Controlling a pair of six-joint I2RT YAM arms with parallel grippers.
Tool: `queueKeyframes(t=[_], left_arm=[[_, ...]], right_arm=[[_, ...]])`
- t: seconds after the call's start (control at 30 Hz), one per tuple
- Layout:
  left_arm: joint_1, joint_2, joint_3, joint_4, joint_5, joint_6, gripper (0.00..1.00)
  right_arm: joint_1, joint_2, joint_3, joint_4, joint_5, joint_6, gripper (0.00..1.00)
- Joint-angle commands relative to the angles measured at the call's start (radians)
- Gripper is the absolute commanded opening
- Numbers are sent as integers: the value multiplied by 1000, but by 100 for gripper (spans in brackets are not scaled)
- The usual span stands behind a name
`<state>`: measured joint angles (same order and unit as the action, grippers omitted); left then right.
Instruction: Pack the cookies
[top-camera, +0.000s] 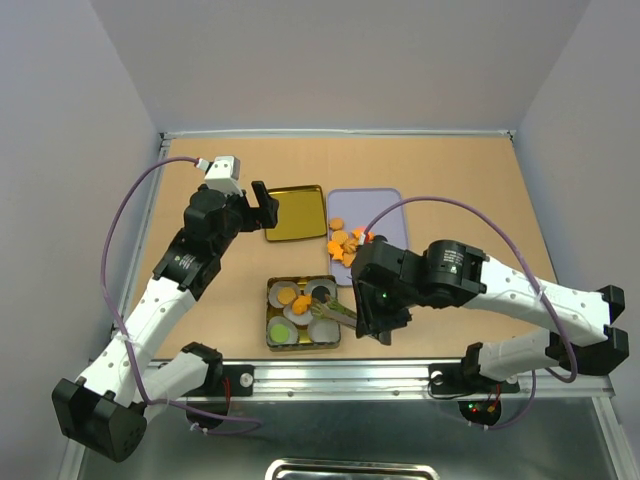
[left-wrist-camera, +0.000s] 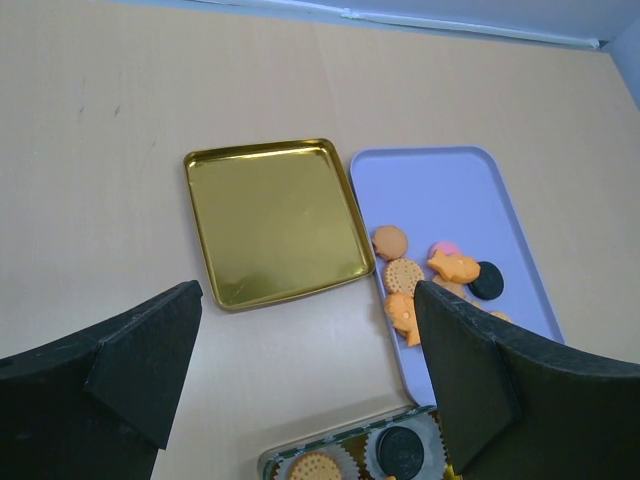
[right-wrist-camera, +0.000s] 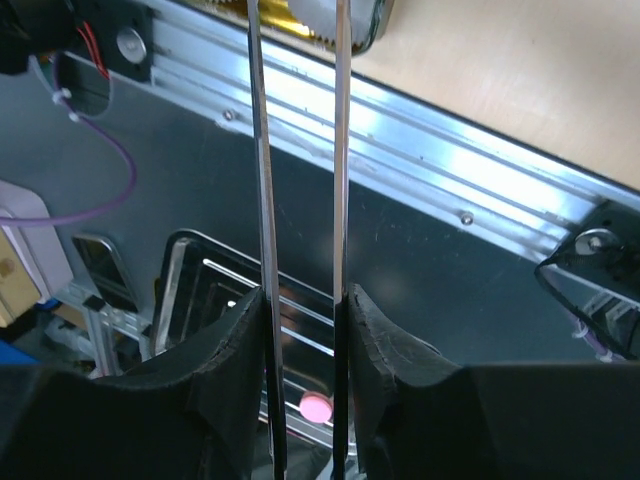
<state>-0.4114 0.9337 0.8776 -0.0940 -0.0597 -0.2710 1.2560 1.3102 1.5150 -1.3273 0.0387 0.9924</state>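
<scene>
Several cookies (top-camera: 344, 242), mostly orange, lie on the lavender tray (top-camera: 380, 205); the left wrist view also shows them (left-wrist-camera: 404, 276) there, one black. A square tin (top-camera: 271, 345) holds white paper cups with an orange cookie (top-camera: 285, 295), a black one (top-camera: 320, 291) and a green one (top-camera: 278, 331). My right gripper (top-camera: 366, 316) is shut on metal tongs (top-camera: 338, 310) that reach over the tin; both tong arms (right-wrist-camera: 262, 150) run between its pads. My left gripper (left-wrist-camera: 308, 305) hangs open and empty above the table, near the gold lid (left-wrist-camera: 275, 218).
The gold lid (top-camera: 296, 212) lies left of the lavender tray. A metal rail (top-camera: 400, 378) runs along the table's near edge. Below it sits a steel tray (right-wrist-camera: 200, 290) with a pink round piece (right-wrist-camera: 316, 406) in it.
</scene>
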Motion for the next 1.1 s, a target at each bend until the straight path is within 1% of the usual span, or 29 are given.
queueKeyframes(t=[0.0,0.27,0.53,0.63,0.67,0.73,1.07], left_arm=[[-4,-24,-6,53,0,-13,99],[-4,-24,-8,54,1,-10,99],[-4,-24,-6,54,11,-1,99],[-4,-22,-3,53,11,6,99],[-4,-18,0,53,11,9,99],[-4,-13,3,53,9,9,99],[-4,-7,1,59,3,18,99]], right_arm=[[54,-37,-47,45,-5,78,28],[88,-80,-148,94,-16,156,27],[98,-51,-167,129,-10,143,30],[102,-49,-168,135,-7,147,33],[102,-48,-168,135,-2,150,36],[102,-51,-168,135,4,153,40],[102,-40,-161,109,15,152,45]])
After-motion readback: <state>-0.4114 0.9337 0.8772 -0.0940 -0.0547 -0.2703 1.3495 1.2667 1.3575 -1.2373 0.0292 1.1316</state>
